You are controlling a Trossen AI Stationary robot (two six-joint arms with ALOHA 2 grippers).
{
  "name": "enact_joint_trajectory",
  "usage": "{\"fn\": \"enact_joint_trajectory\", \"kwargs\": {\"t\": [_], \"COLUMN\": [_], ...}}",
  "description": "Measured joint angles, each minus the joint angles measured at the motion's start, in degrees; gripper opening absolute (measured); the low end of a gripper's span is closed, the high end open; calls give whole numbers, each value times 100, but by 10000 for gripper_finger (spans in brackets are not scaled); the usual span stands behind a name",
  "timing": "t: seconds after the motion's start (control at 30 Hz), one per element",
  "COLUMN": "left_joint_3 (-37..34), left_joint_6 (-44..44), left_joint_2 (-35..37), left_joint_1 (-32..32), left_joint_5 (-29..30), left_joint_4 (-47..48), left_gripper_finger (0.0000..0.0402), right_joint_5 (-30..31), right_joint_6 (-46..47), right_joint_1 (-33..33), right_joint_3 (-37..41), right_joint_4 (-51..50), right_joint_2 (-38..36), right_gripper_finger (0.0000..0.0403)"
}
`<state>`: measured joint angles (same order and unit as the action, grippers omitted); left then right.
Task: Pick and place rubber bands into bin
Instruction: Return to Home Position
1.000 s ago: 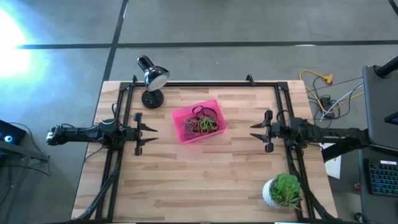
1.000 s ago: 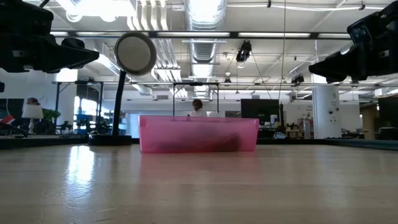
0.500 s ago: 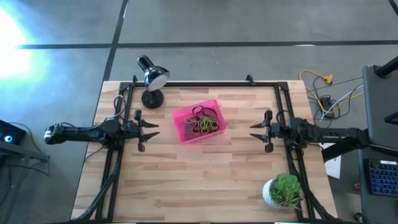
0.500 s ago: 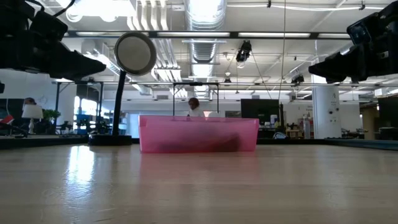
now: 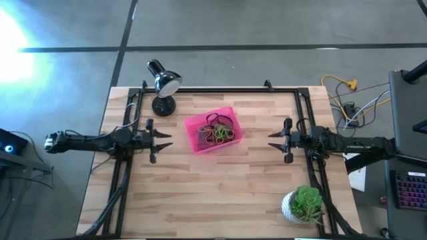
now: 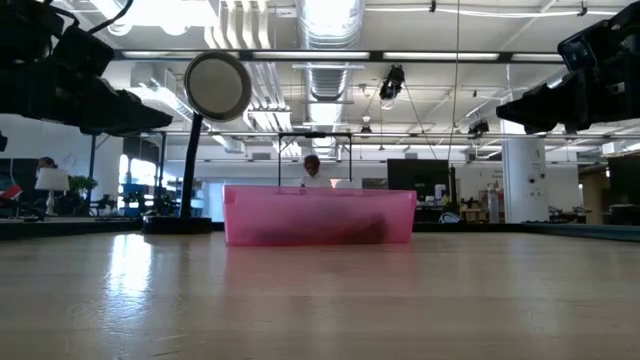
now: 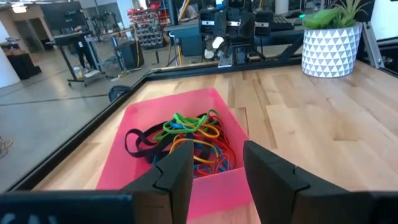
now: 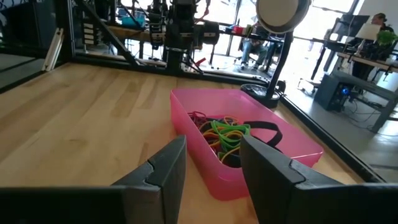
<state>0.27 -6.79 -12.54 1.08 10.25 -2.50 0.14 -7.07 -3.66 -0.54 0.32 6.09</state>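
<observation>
The pink bin point(image 5: 213, 130) stands on the table's middle and holds a tangle of rubber bands point(image 5: 217, 133) in black, green, yellow, orange and red, seen also in the left wrist view point(image 7: 186, 140) and the right wrist view point(image 8: 227, 140). My left gripper point(image 5: 165, 140) hovers open above the table, left of the bin, fingers pointing at it. My right gripper point(image 5: 272, 140) hovers open to the bin's right, also facing it. Neither touches anything. In the low view the bin point(image 6: 318, 215) stands between both raised grippers.
A black desk lamp point(image 5: 162, 87) stands near the table's far-left corner. A white pot with a green plant point(image 5: 303, 205) sits at the near-right corner. Black frame rails point(image 5: 220, 91) run along the far, left and right sides. A person shows far behind in the low view.
My left gripper has crept a little toward the bin, rightward over the table, and has tipped slightly nose-down in the low view. The bin, the bands and my right gripper have kept still.
</observation>
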Motion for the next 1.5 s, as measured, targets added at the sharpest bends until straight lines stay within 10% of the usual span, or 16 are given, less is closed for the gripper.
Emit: {"fn": "enact_joint_trajectory", "kwargs": {"t": [1.5], "left_joint_3": [0], "left_joint_6": [-2], "left_joint_2": [-194], "left_joint_1": [2], "left_joint_5": [-8], "left_joint_4": [-2], "left_gripper_finger": [125], "right_joint_5": [-4], "right_joint_6": [2], "right_joint_1": [0], "right_joint_3": [-4], "right_joint_4": [-1], "right_joint_2": [0], "right_gripper_finger": [139]}}
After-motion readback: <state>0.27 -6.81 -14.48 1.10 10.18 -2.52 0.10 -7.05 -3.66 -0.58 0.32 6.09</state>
